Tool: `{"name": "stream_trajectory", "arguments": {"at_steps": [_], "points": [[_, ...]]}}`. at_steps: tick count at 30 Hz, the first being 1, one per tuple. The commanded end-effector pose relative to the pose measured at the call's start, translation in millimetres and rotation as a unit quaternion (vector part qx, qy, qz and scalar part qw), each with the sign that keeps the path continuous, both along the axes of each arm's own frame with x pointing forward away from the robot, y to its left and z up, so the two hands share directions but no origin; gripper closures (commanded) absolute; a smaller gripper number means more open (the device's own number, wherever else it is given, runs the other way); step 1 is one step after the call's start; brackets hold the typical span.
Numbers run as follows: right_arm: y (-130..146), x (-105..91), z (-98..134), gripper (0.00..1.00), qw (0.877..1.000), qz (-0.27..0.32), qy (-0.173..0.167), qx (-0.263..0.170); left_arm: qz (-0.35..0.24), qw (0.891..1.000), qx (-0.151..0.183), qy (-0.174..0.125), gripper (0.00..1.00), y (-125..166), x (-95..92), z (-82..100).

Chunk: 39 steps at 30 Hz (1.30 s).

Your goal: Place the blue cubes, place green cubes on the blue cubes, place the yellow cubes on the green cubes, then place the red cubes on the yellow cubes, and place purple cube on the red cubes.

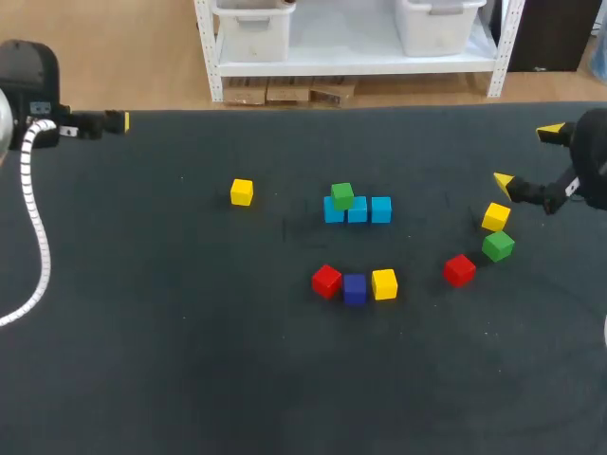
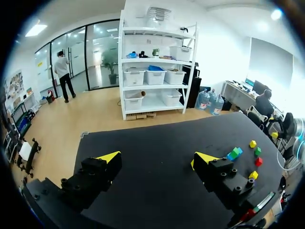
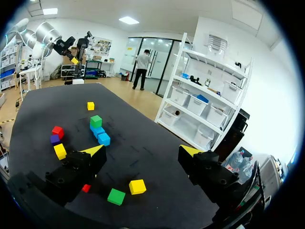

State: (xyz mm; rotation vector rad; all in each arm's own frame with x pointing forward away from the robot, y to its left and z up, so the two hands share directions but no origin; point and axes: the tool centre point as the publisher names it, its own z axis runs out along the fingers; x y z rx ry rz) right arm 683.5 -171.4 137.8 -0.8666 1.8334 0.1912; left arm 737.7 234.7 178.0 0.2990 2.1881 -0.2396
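Cubes lie in four groups on the dark table [image 1: 142, 332], and the head view gives you the whole layout. Three blue cubes [image 1: 358, 209] stand in a touching row near the middle, and a green cube [image 1: 342, 196] sits across the two at the row's left end. Closer to the robot is a second row: a red cube [image 1: 326, 281], the purple cube [image 1: 355, 288] and a yellow cube [image 1: 384, 283], side by side. A lone yellow cube [image 1: 242, 192] lies well apart at the left. At the right, a third yellow cube [image 1: 495, 217], a second green cube [image 1: 498, 246] and a second red cube [image 1: 459, 270] lie close together.

For the left gripper [image 1: 116, 122], at the table's far left edge, the head view shows you only one yellow tip. The left wrist view shows both fingers [image 2: 108, 156] wide apart, with only bare table between them and the cubes far to the right.

The right gripper [image 1: 526, 156] is above the right group, spread wide and holding nothing. In its wrist view the second red cube is half hidden behind one finger; the head view shows it whole.
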Motion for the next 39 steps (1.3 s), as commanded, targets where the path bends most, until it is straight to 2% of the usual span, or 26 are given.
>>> {"name": "stream_trajectory", "arguments": {"at_steps": [1,11,12,14,17,22,26,30,34,39], "points": [[1,-0.1,0,0.00,1.000,-0.001,0.000,-0.001,-0.014,1.000,-0.009,0.002,0.00,3,0.3,0.4],[1,-0.1,0,0.00,1.000,-0.001,0.000,-0.001,-0.014,1.000,-0.009,0.002,0.00,3,0.3,0.4],[5,1.8,-2,0.00,1.000,0.004,0.005,-0.023,-0.014,1.000,-0.009,0.002,0.00,3,0.3,0.4],[9,4.4,-4,0.00,0.999,0.019,0.030,-0.027,-0.014,1.000,-0.009,0.002,0.00,3,0.3,0.4],[15,3.9,-6,0.00,0.996,0.040,0.045,-0.073,-0.014,1.000,-0.009,0.002,0.00,3,0.3,0.4],[13,-1.2,-7,0.00,0.982,0.082,0.065,-0.156,-0.014,1.000,-0.009,0.002,0.00,3,0.3,0.4],[8,-10.7,-3,0.00,0.971,0.127,0.071,-0.192,-0.014,1.000,-0.009,0.002,0.00,3,0.3,0.4],[10,-31.2,-13,0.00,0.948,0.197,0.095,-0.232,-0.014,1.000,-0.009,0.002,0.00,3,0.3,0.4],[14,-51.7,-25,0.00,0.925,0.265,0.124,-0.241,-0.014,1.000,-0.009,0.002,0.00,3,0.3,0.4],[17,-64.4,-41,0.00,0.881,0.327,0.155,-0.305,-0.014,1.000,-0.009,0.002,0.00,3,0.3,0.4]]}}
